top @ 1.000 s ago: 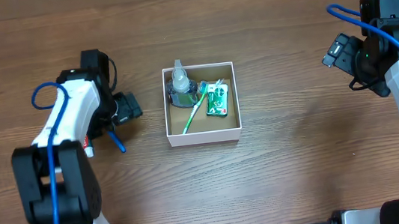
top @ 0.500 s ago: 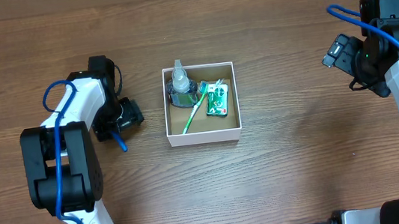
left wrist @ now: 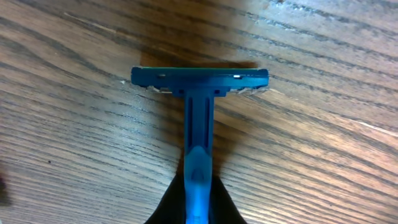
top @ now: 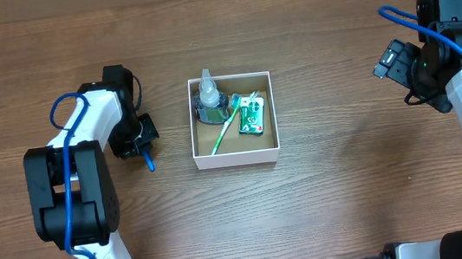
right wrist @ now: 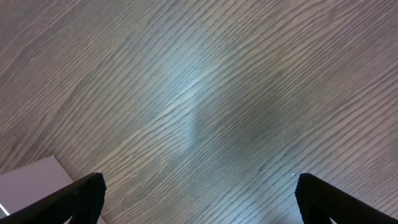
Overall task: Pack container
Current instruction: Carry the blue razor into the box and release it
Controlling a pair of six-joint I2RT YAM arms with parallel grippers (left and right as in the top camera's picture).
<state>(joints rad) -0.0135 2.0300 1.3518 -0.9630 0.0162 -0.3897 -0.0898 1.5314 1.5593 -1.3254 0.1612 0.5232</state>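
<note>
The container [top: 236, 157], a small white-walled box with a brown floor, stands mid-table. It holds a clear bottle [top: 208, 97], a green toothbrush [top: 224, 130] and a green packet [top: 251, 114]. To its left, my left gripper [top: 140, 146] is shut on the handle of a blue razor [top: 148, 161]. In the left wrist view the razor [left wrist: 199, 78] points away from the gripper [left wrist: 198, 194], with its head low over or on the wood. My right gripper [top: 389, 61] hangs open far right, with only bare wood between its fingertips [right wrist: 81, 193].
The wooden table [top: 351, 185] stretches all round the box. A flat white corner [right wrist: 31, 180] shows at the lower left of the right wrist view. The left arm's white links [top: 83, 129] and blue cable curve beside the razor.
My left gripper has dropped over the blue razor and shut on its handle; the razor has shifted slightly right. The right arm has not moved.
</note>
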